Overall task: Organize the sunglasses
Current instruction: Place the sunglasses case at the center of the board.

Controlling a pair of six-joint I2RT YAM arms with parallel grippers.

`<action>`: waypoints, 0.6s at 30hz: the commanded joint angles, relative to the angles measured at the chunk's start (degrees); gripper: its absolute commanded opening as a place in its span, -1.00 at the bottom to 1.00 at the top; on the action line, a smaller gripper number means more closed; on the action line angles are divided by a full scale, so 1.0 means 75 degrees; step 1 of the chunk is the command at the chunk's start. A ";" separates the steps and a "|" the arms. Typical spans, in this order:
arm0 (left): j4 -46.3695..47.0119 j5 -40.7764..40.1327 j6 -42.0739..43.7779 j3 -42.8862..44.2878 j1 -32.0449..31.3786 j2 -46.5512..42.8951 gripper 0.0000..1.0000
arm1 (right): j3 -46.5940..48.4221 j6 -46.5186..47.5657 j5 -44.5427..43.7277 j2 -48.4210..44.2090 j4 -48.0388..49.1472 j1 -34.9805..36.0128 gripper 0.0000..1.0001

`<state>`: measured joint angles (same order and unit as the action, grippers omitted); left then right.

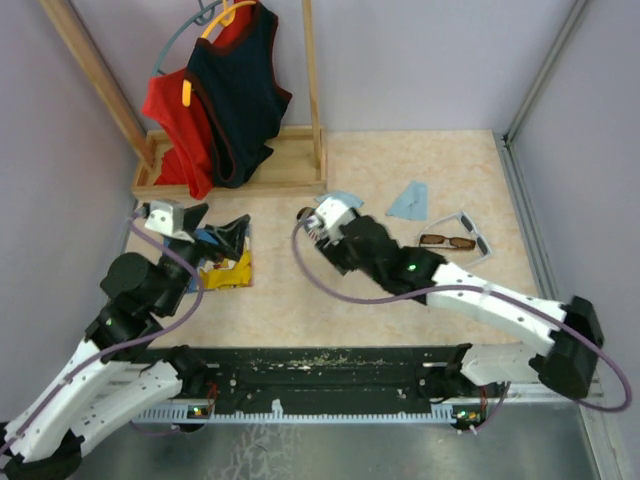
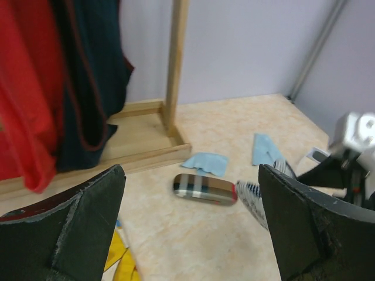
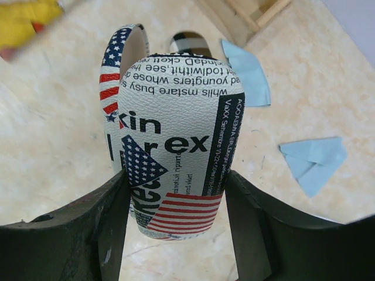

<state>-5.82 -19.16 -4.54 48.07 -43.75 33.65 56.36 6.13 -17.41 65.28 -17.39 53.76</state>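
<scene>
We saw the right end effector (image 3: 176, 196) pinching an oblong flag-print leather case (image 3: 176, 117); the left end effector (image 2: 190, 172) gaped, empty. Dark brown sunglasses (image 1: 447, 241) lay well right of the right end effector.

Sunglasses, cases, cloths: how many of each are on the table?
Sunglasses: 2, dark brown pair and white-grey pair
Cases: 2, plaid case and flag-print case
Light-blue cloths: 2
Total: 6

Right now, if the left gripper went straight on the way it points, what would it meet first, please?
The left gripper would probably meet the plaid case on the table first; depth is unclear.
</scene>
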 commanded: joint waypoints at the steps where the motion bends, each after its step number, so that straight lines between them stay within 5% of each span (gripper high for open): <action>1: -0.0980 -0.1211 0.0417 0.0227 -0.0026 -0.0644 0.99 | 0.0731 0.1649 -0.2415 0.1446 -0.0379 0.1136 -0.87; 9: -0.1433 -0.1226 0.0481 0.0325 -0.0026 -0.0816 0.99 | 0.0995 0.3512 -0.4365 0.3460 0.0802 0.2221 -0.64; 18: -0.1380 -0.1159 0.0422 0.0217 -0.0021 -0.0910 0.99 | 0.0885 0.4404 -0.5117 0.4912 0.1715 0.2478 -0.42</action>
<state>-16.01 -27.62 -1.63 48.95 -43.75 27.57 61.36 34.85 -49.98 100.22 -11.40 71.64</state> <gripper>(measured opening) 0.997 0.594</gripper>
